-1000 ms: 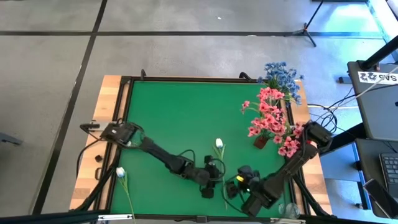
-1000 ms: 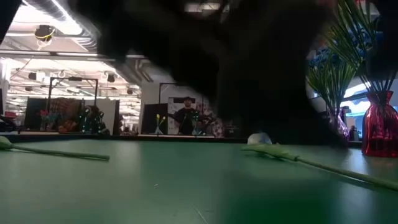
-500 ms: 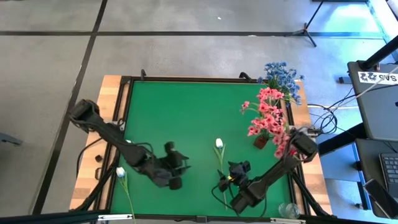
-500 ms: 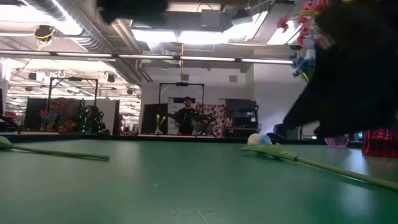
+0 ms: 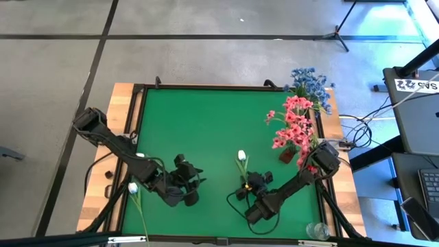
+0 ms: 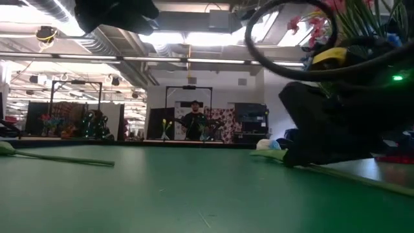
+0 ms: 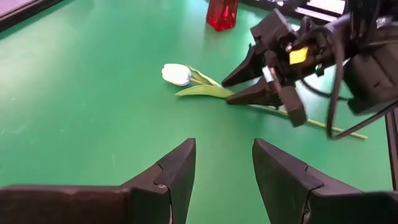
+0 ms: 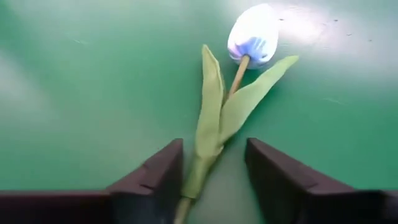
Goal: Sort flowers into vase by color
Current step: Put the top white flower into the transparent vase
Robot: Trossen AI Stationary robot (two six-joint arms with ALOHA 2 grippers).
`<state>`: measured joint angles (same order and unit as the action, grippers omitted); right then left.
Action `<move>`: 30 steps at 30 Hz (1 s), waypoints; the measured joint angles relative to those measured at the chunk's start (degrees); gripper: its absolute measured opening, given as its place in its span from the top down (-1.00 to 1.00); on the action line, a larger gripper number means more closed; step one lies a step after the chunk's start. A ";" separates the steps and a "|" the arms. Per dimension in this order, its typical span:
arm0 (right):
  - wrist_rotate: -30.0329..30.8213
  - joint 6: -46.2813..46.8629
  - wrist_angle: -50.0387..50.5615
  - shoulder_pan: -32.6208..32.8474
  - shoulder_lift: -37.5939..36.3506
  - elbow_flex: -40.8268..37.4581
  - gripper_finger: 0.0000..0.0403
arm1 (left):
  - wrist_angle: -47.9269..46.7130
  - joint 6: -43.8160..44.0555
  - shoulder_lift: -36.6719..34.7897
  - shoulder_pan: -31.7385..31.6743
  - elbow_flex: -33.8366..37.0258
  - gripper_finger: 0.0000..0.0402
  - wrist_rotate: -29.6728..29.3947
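Observation:
A white tulip (image 5: 241, 156) lies flat on the green table (image 5: 199, 123), with its bud (image 8: 253, 34) toward the far edge and its stem toward the near edge. My right gripper (image 8: 214, 155) is down at the table, open, with one finger on each side of the stem just below the leaves (image 7: 205, 91). My left gripper (image 7: 224, 168) hangs open and empty above the table, left of that tulip (image 7: 176, 73). A second white tulip (image 5: 132, 189) lies at the near left. My right gripper comes at the tulip's stem (image 8: 198, 168) slanting down from the table's near right side, with its fingers along the stem. Whether a finger (image 8: 158, 171) touches the stem, I cannot tell. The tulip lies flat on the table.
A red vase (image 5: 287, 156) with pink flowers (image 5: 293, 127) stands at the right edge, and blue flowers (image 5: 310, 84) stand at the far right corner. A clear glass (image 5: 317, 232) sits at the near right corner. The table's far middle and far left are bare green.
My left gripper has drawn away from the middle tulip toward the table's left and risen, turning as it went. My right gripper has come down and gone left and toward the far edge onto the tulip's stem. The tulip has stayed where it was.

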<state>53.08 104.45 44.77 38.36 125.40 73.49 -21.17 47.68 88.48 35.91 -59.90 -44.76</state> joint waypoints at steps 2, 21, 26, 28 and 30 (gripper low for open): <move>-1.54 0.08 0.65 -0.52 -0.12 0.04 0.29 | 0.43 0.02 -0.08 -0.18 0.00 0.23 -0.04; -18.11 -6.61 6.00 11.24 -8.25 -0.13 0.96 | -0.46 -0.09 -0.22 -0.84 0.00 0.23 -3.06; -26.29 -10.93 6.30 14.30 -9.34 -0.11 0.77 | 0.40 0.22 -0.22 -1.03 -0.02 0.23 -2.42; -29.18 -11.97 6.11 14.32 -9.76 -0.07 0.60 | 0.78 0.22 -0.22 -1.03 -0.02 0.23 -1.72; -31.53 -12.05 5.67 14.25 -10.54 -0.10 0.40 | 1.50 0.41 -0.25 -1.01 -0.04 0.23 -0.80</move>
<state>21.55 92.40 50.44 52.62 114.86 73.39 -19.67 48.09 88.23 34.89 -59.94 -45.56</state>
